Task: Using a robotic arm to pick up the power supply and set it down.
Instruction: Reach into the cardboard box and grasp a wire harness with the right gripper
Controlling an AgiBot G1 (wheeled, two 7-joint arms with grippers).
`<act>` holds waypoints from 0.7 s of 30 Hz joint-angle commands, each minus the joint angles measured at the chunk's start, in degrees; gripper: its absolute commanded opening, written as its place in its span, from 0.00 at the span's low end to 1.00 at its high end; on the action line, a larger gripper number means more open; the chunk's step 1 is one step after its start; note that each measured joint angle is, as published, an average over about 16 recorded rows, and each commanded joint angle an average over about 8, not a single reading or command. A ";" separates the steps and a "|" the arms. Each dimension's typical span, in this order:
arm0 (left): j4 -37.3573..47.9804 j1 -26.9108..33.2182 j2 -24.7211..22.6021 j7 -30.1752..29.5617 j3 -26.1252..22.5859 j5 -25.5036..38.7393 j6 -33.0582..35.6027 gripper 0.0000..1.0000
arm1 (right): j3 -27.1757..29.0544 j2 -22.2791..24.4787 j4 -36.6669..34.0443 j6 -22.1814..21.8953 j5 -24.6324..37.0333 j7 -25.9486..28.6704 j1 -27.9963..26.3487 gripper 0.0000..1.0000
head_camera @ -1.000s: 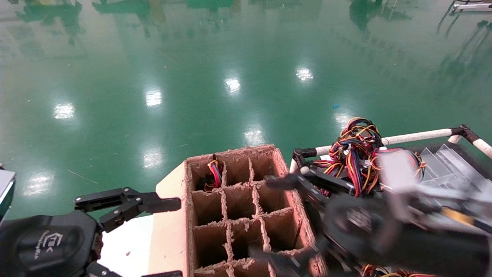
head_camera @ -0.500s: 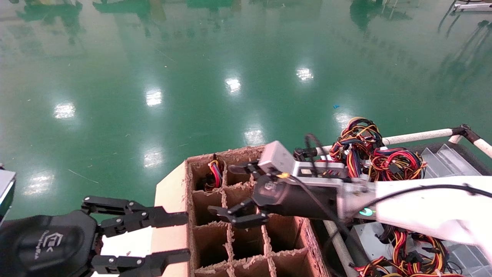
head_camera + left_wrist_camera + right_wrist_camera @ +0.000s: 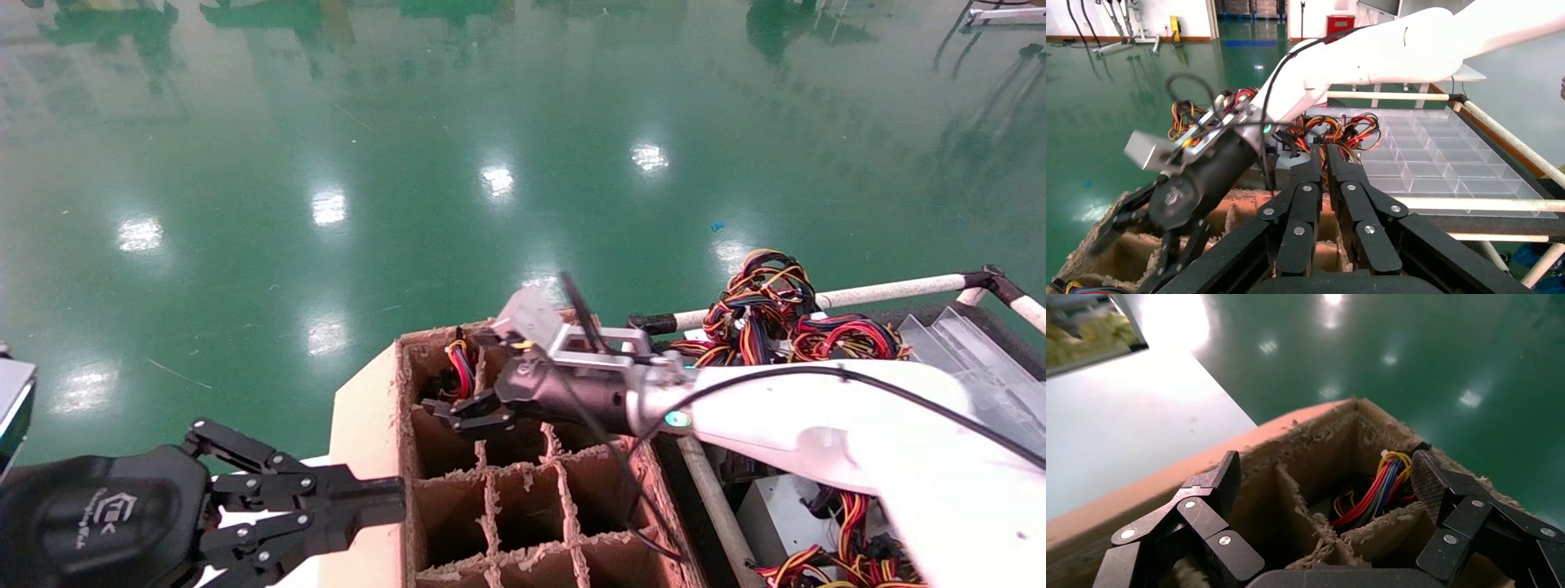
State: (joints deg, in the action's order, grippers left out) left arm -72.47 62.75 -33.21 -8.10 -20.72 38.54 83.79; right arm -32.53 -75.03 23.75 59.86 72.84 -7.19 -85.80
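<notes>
- I see the supply (image 3: 1379,493) only as red, yellow and blue wires in the box's (image 3: 523,498) 11 o'clock cell.
- My right tool (image 3: 478,390) hangs wide open, empty, over that cell.
- The right wrist view looks inside the cell.
- Left tool (image 3: 372,500): pinched closed at the box's 8 o'clock.

Floor: I see a glossy green floor (image 3: 409,163) spreading past everything, with ceiling lights mirrored in it.
White surface: at my lower left a white tabletop (image 3: 1119,416) stands beside the cardboard divider box (image 3: 523,490); the box's flap lies flat on it.
Box cells: from the head view, the far-left cell holds a bundle of red, yellow and black wires (image 3: 1376,493); the other cells I can see into look bare.
Cart: to my right a frame of white tubes (image 3: 891,287) carries clear plastic trays (image 3: 1438,159) and a heap of coloured wire bundles (image 3: 768,314).
Under the cart's rail: a grey box (image 3: 776,514) with more wires beside it.
</notes>
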 commanded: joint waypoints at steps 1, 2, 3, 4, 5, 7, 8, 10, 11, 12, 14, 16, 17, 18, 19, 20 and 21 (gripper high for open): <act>0.00 0.00 0.00 0.00 0.00 0.00 0.00 0.00 | -0.19 -1.75 -3.04 -1.41 0.58 -1.43 -1.00 1.00; 0.00 0.00 0.00 0.00 0.00 0.00 0.00 0.00 | -0.40 -2.17 -3.72 -2.08 0.59 -1.93 -1.25 0.99; 0.00 0.00 0.00 0.00 0.00 0.00 0.00 0.00 | -0.63 -2.48 -4.17 -2.68 0.51 -2.34 -1.39 0.95; 0.00 0.00 0.00 0.00 0.00 0.00 0.00 0.00 | -0.92 -2.72 -4.47 -3.24 0.33 -2.65 -1.48 0.89; 0.00 0.00 0.00 0.00 0.00 0.00 0.00 0.00 | -1.24 -2.90 -4.62 -3.71 0.07 -2.86 -1.49 0.80; 0.00 0.00 0.00 0.00 0.00 0.00 0.00 0.00 | -2.03 -3.11 -4.60 -4.47 -0.58 -2.90 -1.40 0.56; 0.00 0.00 0.00 0.00 -0.01 0.00 0.00 0.00 | -2.52 -3.17 -4.50 -4.86 -0.92 -2.80 -1.34 0.44; 0.00 0.00 0.00 0.00 -0.01 0.00 0.00 0.00 | -3.56 -3.24 -4.17 -5.59 -1.64 -2.40 -1.21 0.19; 0.00 0.00 0.00 0.00 -0.01 0.00 0.00 0.00 | -4.12 -3.25 -3.98 -5.98 -2.00 -2.16 -1.16 0.11; 0.00 0.00 0.00 0.00 -0.01 0.00 0.00 0.00 | -4.68 -3.26 -3.79 -6.35 -2.35 -1.93 -1.12 0.05; 0.00 0.00 0.00 0.00 -0.01 -0.01 0.00 0.00 | -5.91 -3.26 -3.39 -7.31 -2.90 -1.56 -1.10 0.00; 0.00 0.00 0.00 0.00 -0.01 -0.01 0.00 0.00 | -7.09 -3.26 -2.97 -8.27 -3.48 -1.24 -1.06 0.00; 0.00 0.00 0.00 0.00 -0.01 -0.01 0.00 0.00 | -7.69 -3.26 -2.77 -8.74 -3.78 -1.07 -1.02 0.00; 0.00 0.00 0.00 0.01 -0.01 -0.01 0.00 0.00 | -8.28 -3.26 -2.59 -9.21 -4.06 -0.90 -0.98 0.00; 0.00 0.00 0.00 0.01 -0.01 -0.01 0.00 0.00 | -8.89 -3.26 -2.43 -9.69 -4.35 -0.73 -0.94 0.00; 0.00 0.00 0.00 0.01 -0.01 -0.01 0.00 0.00 | -9.49 -3.27 -2.26 -10.19 -4.66 -0.55 -0.89 0.00; 0.00 0.00 0.00 0.01 -0.01 -0.01 0.00 0.00 | -10.04 -3.27 -2.11 -10.63 -5.00 -0.36 -0.82 0.00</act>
State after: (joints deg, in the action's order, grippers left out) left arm -72.47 62.76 -33.20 -8.10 -20.73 38.54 83.78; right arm -42.47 -78.30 21.56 49.30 67.69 -7.59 -86.61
